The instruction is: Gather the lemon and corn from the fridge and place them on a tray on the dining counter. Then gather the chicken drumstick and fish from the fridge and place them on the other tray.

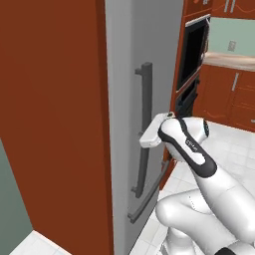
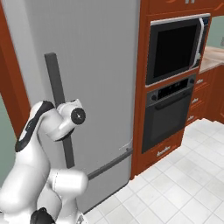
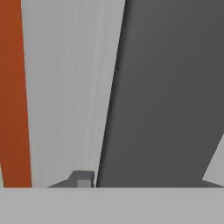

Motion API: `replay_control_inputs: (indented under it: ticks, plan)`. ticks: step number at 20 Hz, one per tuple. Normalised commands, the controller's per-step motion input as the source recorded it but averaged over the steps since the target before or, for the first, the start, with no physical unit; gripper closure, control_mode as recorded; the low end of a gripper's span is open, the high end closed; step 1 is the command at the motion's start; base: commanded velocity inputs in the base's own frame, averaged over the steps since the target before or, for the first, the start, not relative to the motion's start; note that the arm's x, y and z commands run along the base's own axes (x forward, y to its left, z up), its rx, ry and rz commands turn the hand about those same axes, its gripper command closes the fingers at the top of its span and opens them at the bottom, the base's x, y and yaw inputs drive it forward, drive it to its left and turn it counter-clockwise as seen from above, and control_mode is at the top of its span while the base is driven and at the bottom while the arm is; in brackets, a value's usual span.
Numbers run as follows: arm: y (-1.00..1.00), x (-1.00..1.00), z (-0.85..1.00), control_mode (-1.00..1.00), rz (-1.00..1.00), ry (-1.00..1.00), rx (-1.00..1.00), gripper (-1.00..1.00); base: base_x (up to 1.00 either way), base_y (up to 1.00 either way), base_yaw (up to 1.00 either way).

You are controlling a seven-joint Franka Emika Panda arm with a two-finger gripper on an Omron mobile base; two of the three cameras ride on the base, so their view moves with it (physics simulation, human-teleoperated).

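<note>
The fridge [image 1: 124,74] stood shut, a tall grey door set between reddish-brown cabinet panels. In the left base view its long dark vertical handle [image 1: 145,99] ran down the door at about 12 o'clock from the arm's wrist, with a second, slanted handle of the lower drawer [image 1: 149,196] at 6 o'clock below it. The end effector [image 1: 149,138] was pressed up against the vertical handle about halfway down its length, its white hand lying across the bar.

In the right base view the same handle [image 2: 54,74] rose at 12 o'clock above the arm's bent wrist, and the microwave with a wall oven [image 2: 168,111] beneath it sat at 3 o'clock of the fridge, in the wooden cabinet column.

In the hand view the dark handle [image 3: 170,87] loomed very close, between one fingertip [image 3: 82,177] at 7 o'clock and the edge of the other at 5 o'clock. The fingers stood on either side of the bar; whether they already pinched it could not be told. The lemon, corn, chicken drumstick and fish were hidden behind the closed door. A pale countertop [image 1: 231,60] edge showed at 2 o'clock in the left base view, well apart from the fridge.
</note>
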Motion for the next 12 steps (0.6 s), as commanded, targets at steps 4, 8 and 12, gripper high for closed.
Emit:
replay_control_inputs:
  ticks: [4, 8, 12]
  plan:
    - [-0.88, -0.64, -0.04, -1.00, -0.12, 0.00, 0.02, 1.00, 0.00, 0.00, 0.00]
    - [-1.00, -0.66, -0.08, -1.00, -0.16, 0.03, 0.04, 1.00, 0.00, 0.00, 0.00]
    - [-1.00, -0.49, -0.02, -1.00, -0.18, 0.09, 0.03, 1.00, 0.00, 0.00, 0.00]
